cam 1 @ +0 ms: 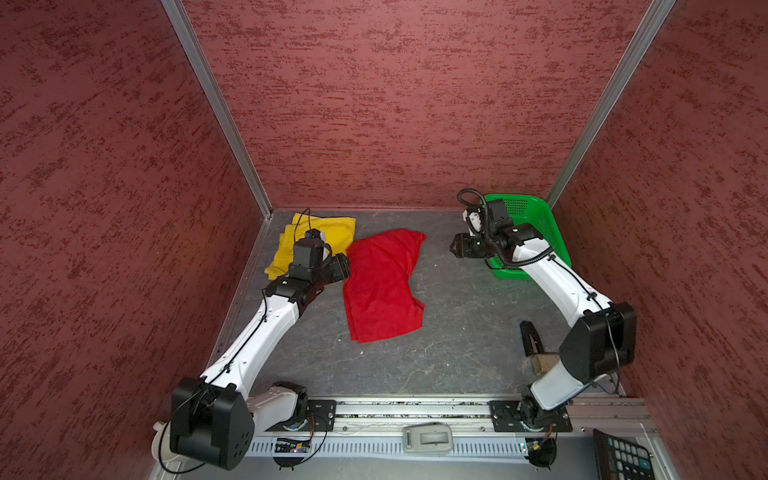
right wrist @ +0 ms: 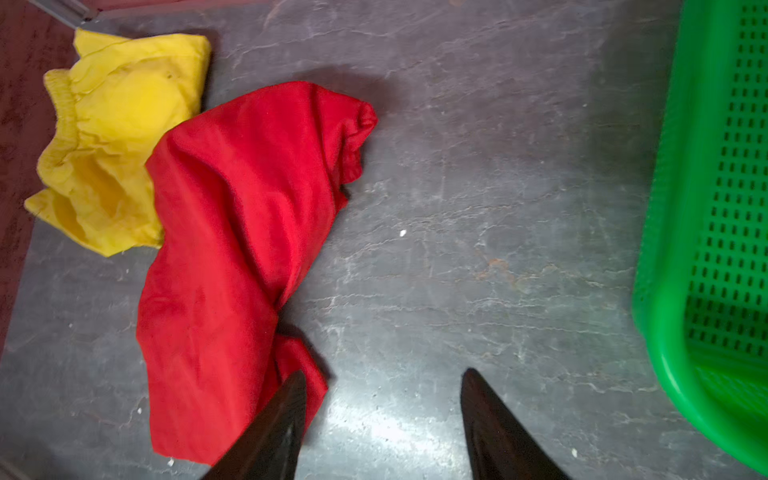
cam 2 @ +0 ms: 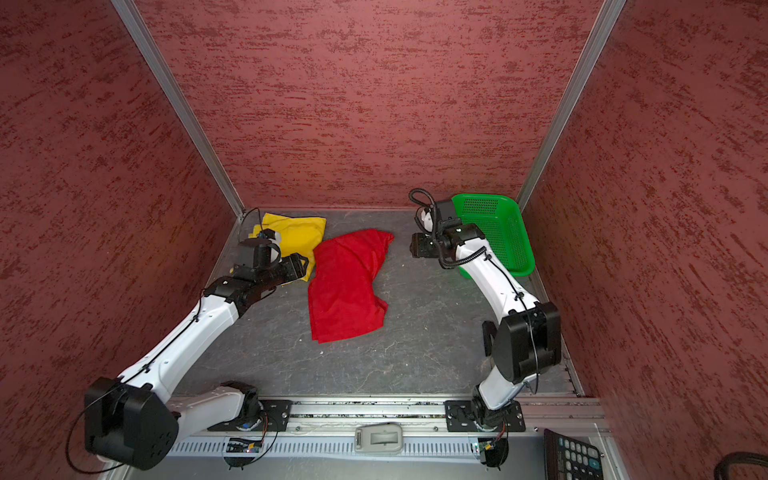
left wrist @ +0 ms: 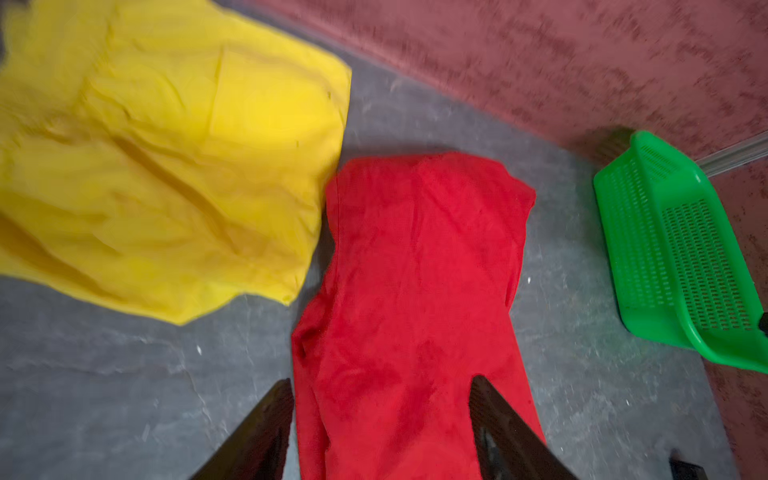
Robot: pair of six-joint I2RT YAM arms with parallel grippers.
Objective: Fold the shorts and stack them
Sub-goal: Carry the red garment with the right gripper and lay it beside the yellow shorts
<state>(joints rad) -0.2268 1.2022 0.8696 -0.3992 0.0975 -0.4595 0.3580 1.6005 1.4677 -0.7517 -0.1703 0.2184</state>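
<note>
1. In both top views the red shorts (cam 1: pixel 384 286) (cam 2: pixel 349 286) lie rumpled in a long strip at the middle of the grey table (cam 1: pixel 457 332) (cam 2: pixel 415 353). They are not stacked on anything.
2. The yellow shorts (cam 1: pixel 328 230) (cam 2: pixel 299 237) lie in the far left corner of the table, close to the wall. In the right wrist view their gathered waistband (right wrist: pixel 62 124) faces the wall side.
3. The two pairs meet along one edge. Whether the red shorts (right wrist: pixel 232 249) overlap the yellow shorts (right wrist: pixel 112 137) or only touch them I cannot tell.
4. The left gripper (cam 1: pixel 341 266) (cam 2: pixel 301 266) hangs at the left edge of the red shorts, partly over the yellow pair. In the left wrist view its jaws stand apart (left wrist: pixel 382 378) with red cloth (left wrist: pixel 415 270) below them. It grasps nothing.
5. The right gripper (cam 1: pixel 454 247) (cam 2: pixel 413 247) hangs well to the right of the red shorts, above bare table. In the right wrist view its jaws are spread (right wrist: pixel 385 371) and it holds nothing.
6. The green perforated basket (cam 1: pixel 540 220) (cam 2: pixel 507 232) stands in the far right corner, behind the right arm.
</note>
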